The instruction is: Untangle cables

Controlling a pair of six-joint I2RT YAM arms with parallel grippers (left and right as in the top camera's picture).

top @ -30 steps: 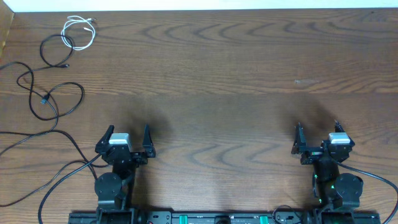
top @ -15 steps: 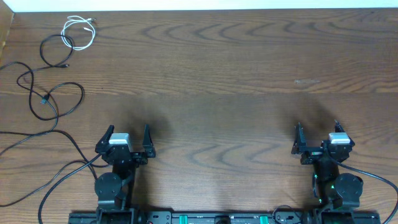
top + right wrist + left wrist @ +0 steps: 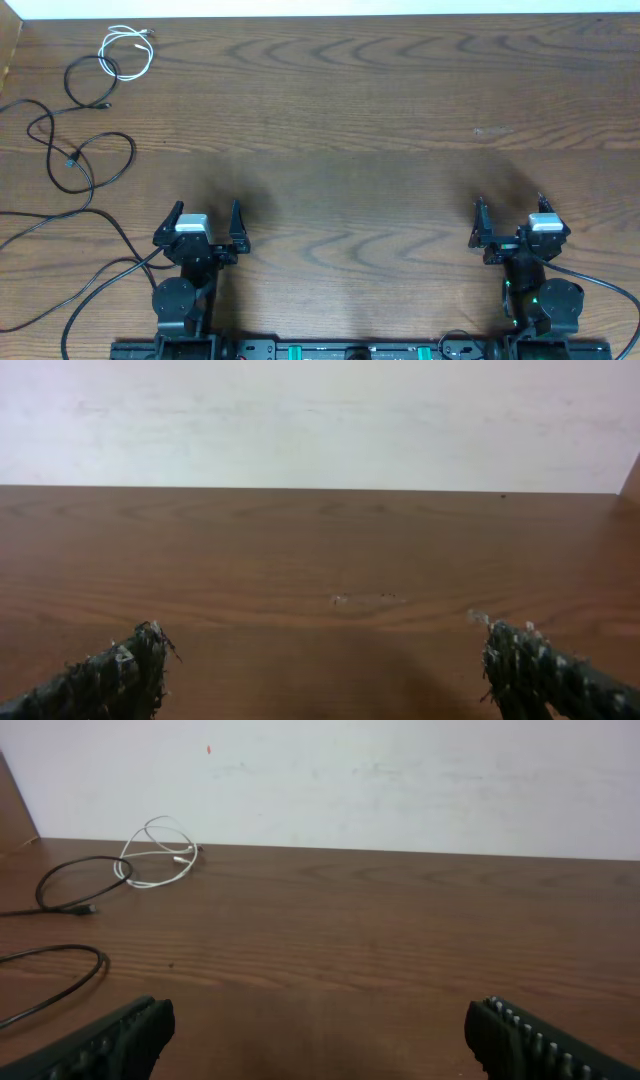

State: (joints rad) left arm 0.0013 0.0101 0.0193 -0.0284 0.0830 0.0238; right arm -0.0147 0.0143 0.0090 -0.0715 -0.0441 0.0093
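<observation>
A short white cable lies looped at the far left corner of the table; it also shows in the left wrist view. A thin black cable loops beside it, also in the left wrist view. Another black cable loops further forward at the left, its edge in the left wrist view. The cables lie spread apart, touching only lightly. My left gripper is open and empty near the front, well short of the cables. My right gripper is open and empty at the front right.
Thicker black cords run across the front left of the table toward the left arm's base. A white wall stands behind the far edge. A small pale scuff marks the wood at right.
</observation>
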